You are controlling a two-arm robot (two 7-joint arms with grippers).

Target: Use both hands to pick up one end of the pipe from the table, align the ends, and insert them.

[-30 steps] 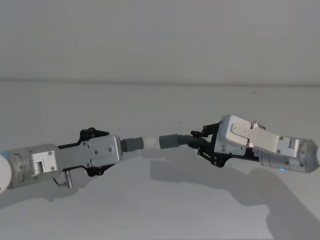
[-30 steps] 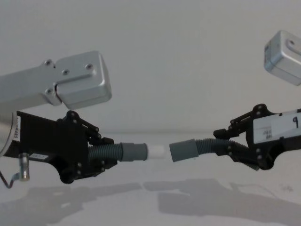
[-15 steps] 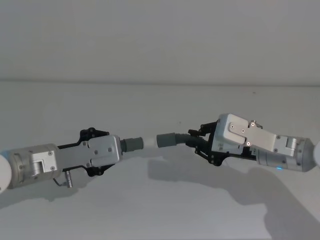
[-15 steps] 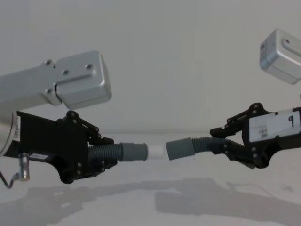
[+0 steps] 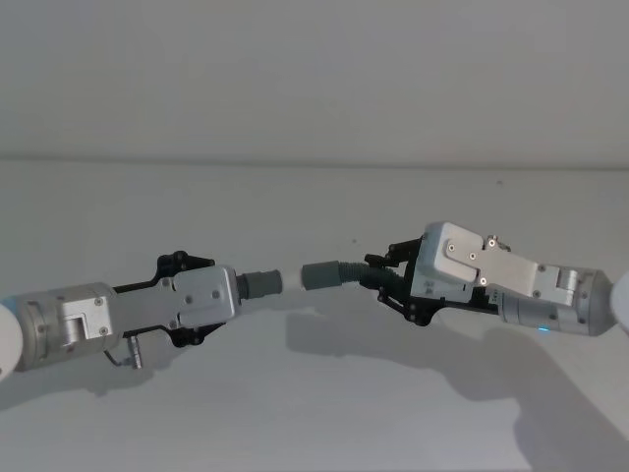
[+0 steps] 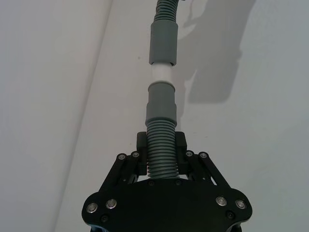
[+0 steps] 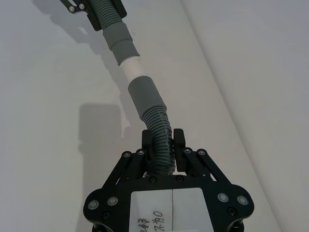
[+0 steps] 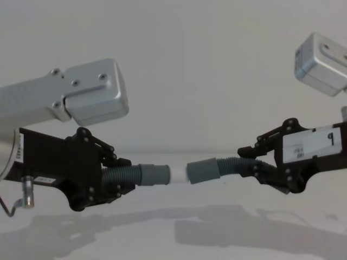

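My left gripper (image 8: 116, 181) is black plastic linkage with small silver screws at the pivots; behind the jaws sits a silver-grey boxy housing with screw heads, then a round metal wrist with a thin dangling wire. My right gripper (image 8: 246, 162) is the same black build, with a white label with handwriting behind the jaws and a blue light further back.

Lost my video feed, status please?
Left gripper and right gripper each shut on a hose piece. White tip meeting right cuff, not seated. Nothing between.
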